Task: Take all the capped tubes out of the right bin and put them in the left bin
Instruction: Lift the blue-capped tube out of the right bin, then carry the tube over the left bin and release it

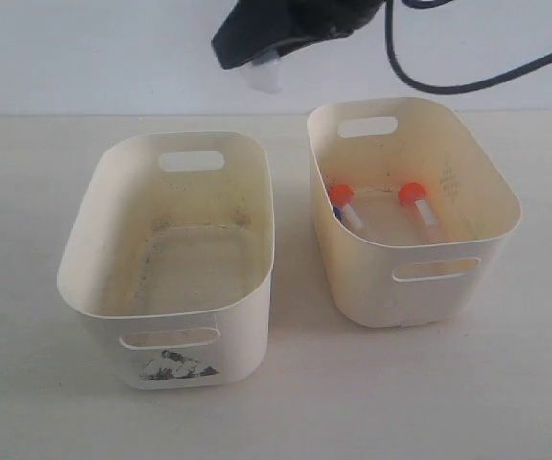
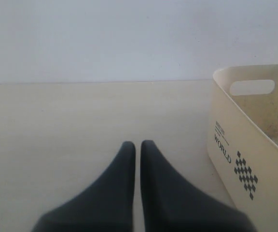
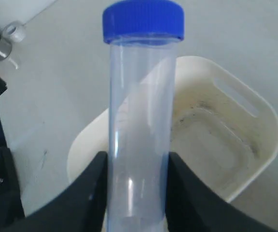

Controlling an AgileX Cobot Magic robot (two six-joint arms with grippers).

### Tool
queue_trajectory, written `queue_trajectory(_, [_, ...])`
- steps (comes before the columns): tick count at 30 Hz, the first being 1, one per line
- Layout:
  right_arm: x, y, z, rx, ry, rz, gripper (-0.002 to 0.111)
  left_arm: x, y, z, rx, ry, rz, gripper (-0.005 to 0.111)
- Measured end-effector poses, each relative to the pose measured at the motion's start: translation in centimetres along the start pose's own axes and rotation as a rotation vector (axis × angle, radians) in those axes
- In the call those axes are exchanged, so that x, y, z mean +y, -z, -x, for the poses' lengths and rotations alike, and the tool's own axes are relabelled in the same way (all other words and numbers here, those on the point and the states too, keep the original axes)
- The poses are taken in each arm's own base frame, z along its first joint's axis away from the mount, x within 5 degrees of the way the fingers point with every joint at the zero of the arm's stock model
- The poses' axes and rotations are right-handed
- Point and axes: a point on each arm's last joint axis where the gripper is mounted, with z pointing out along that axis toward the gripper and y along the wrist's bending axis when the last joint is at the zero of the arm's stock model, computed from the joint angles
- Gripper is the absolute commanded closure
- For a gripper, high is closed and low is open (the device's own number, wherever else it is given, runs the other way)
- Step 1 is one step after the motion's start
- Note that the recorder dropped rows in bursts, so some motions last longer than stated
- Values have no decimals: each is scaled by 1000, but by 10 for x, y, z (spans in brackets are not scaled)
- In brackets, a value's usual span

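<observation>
Blue-capped tube (image 3: 139, 96) is pinched by its body in the right gripper (image 3: 138, 159) over the left bin (image 3: 272, 126); lower it within the walls before releasing; two orange-capped tubes (image 1: 418, 203) lie in the right bin (image 1: 487, 172); left gripper (image 2: 137, 147) pressed together, empty.

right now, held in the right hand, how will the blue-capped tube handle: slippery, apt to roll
The blue-capped tube looks clear, smooth and empty, so probably light and somewhat slippery in the right hand. Being round, it would likely roll inside the left bin until a wall stops it.
</observation>
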Motion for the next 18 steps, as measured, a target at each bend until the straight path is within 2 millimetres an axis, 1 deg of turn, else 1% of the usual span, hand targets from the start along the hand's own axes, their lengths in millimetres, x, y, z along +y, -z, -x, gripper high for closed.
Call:
queue_trajectory(2, [12,-13,-1,26,46,14,106,0,0,0,0,0,0,102])
queue_trajectory(3, [17,-20,-1,41,69,18,102,0,0,0,0,0,0,102])
queue_trajectory(5, [22,-37,-4,76,106,4,89,0,0,0,0,0,0,102])
queue_trajectory(6, [21,-46,-6,91,108,-8,82,0,0,0,0,0,0,102])
queue_trajectory(7, [21,-53,-8,107,99,-17,71,0,0,0,0,0,0,102])
queue_trajectory(8, [18,-63,-11,130,83,-28,65,0,0,0,0,0,0,102])
queue_trajectory(9, [15,-69,-13,146,58,-32,62,0,0,0,0,0,0,102])
queue_trajectory(10, [12,-76,-16,167,32,-35,65,0,0,0,0,0,0,102])
queue_trajectory(11, [9,-83,-19,186,5,-37,71,0,0,0,0,0,0,102])
queue_trajectory(12, [7,-87,-21,199,-17,-38,81,0,0,0,0,0,0,102])
queue_trajectory(14, [3,-93,-25,221,-57,-47,106,0,0,0,0,0,0,102])
queue_trajectory(16, [2,-92,-24,210,-71,-58,108,0,0,0,0,0,0,102])
queue_trajectory(18, [4,-87,-19,176,-72,-71,108,0,0,0,0,0,0,102])
